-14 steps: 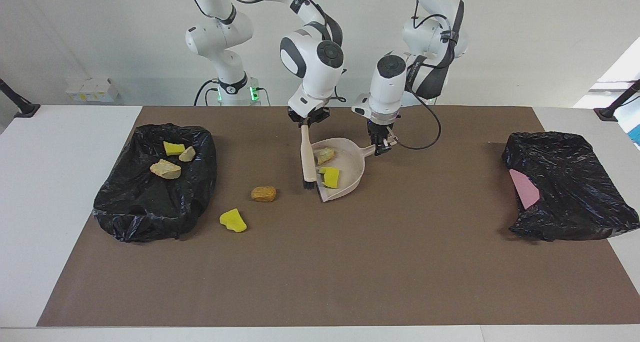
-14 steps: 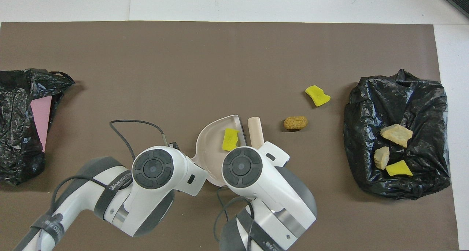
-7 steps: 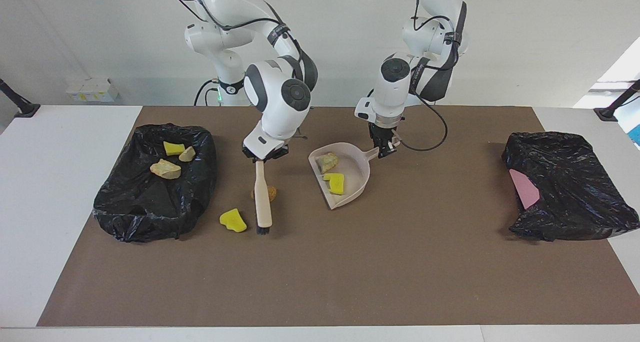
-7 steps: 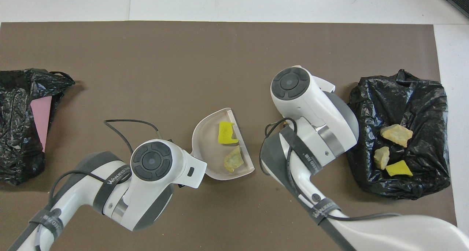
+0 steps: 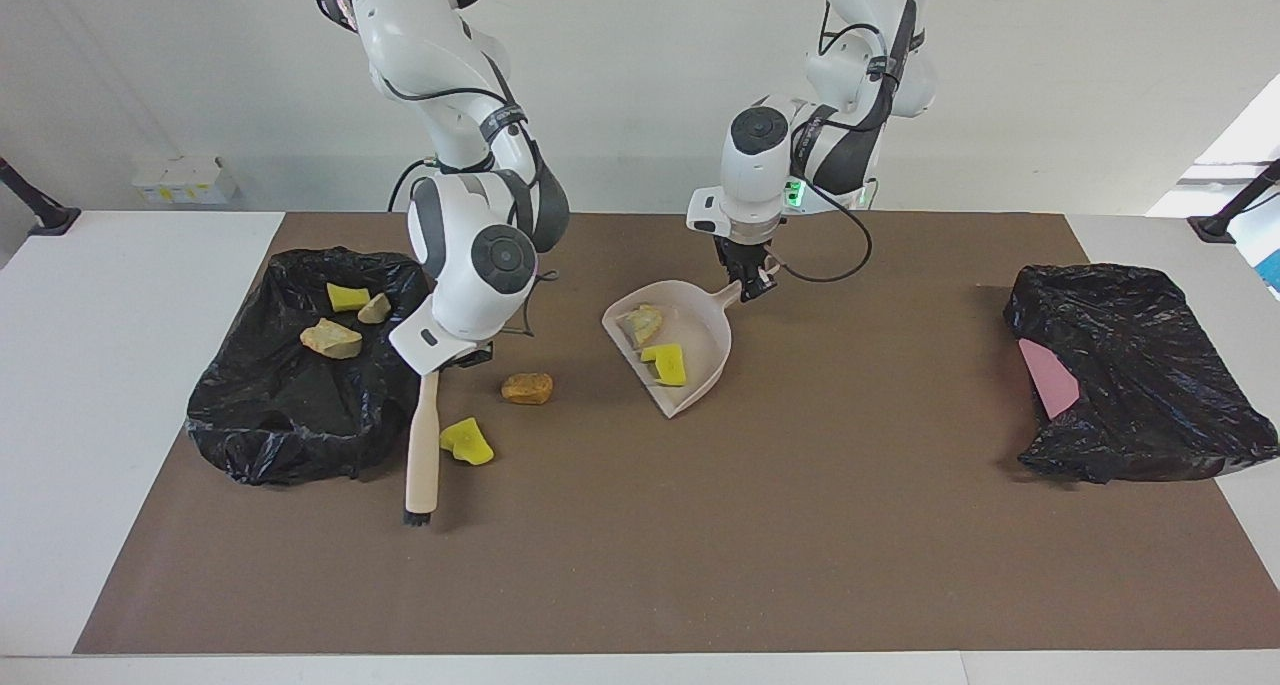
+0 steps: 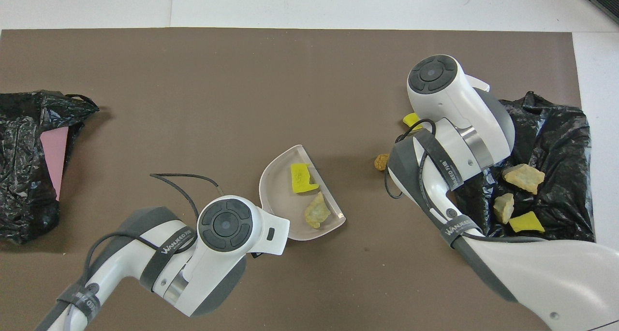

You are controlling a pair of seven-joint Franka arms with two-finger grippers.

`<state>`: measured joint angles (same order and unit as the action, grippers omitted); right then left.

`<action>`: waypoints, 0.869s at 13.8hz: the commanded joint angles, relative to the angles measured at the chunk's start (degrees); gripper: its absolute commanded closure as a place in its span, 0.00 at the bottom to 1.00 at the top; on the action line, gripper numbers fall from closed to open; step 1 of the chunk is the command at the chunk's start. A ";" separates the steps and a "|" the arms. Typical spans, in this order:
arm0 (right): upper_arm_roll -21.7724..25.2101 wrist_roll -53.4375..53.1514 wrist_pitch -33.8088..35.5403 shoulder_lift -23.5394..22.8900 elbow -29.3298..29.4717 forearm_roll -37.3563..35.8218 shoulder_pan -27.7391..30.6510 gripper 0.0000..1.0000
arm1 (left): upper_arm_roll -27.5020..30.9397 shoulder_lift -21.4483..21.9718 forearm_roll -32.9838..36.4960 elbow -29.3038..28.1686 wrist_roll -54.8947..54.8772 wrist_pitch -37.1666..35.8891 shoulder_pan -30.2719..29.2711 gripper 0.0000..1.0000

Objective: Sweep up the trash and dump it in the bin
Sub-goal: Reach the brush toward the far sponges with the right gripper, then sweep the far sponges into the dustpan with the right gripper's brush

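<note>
Two scraps left to sweep.
Your right hand clamps the brush, left hand clamps the dustpan; the foam chunk looks light, so sweep gently.

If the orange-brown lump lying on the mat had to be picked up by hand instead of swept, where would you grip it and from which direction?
Grip the orange-brown lump across its narrow middle, coming straight down. It is a low rounded oval lying flat on the mat, long axis running between the table's ends, with bare mat all round it. The brush in the right gripper and the yellow chunk stand clear of it.
</note>
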<state>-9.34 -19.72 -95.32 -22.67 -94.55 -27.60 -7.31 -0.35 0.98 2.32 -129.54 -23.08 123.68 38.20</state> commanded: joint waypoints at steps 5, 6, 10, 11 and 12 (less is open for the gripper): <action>-1.38 5.20 -5.31 6.93 -14.96 3.69 -1.99 1.00 | 0.26 0.69 0.58 0.43 0.84 -2.75 2.31 1.00; -1.38 7.22 -5.22 7.63 -15.66 4.82 -3.57 1.00 | 0.26 0.77 0.58 0.26 0.75 -2.66 2.41 1.00; -1.38 8.56 -5.31 9.30 -16.90 13.17 -9.63 1.00 | 0.26 1.04 0.58 -0.36 -2.67 -2.57 2.06 1.00; -1.38 8.03 -5.31 9.57 -16.90 15.19 -11.22 1.00 | 0.26 1.04 0.58 -0.36 -2.68 -2.48 1.97 1.00; -1.38 8.03 -5.22 9.83 -16.90 16.60 -12.80 1.00 | 0.26 1.04 0.58 -0.45 -2.76 -2.31 1.88 1.00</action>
<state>-10.77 -13.61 -99.22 -14.49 -109.37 -14.51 -18.13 -0.66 0.99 2.34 -129.24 -24.60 122.72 39.06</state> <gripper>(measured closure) 0.740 0.692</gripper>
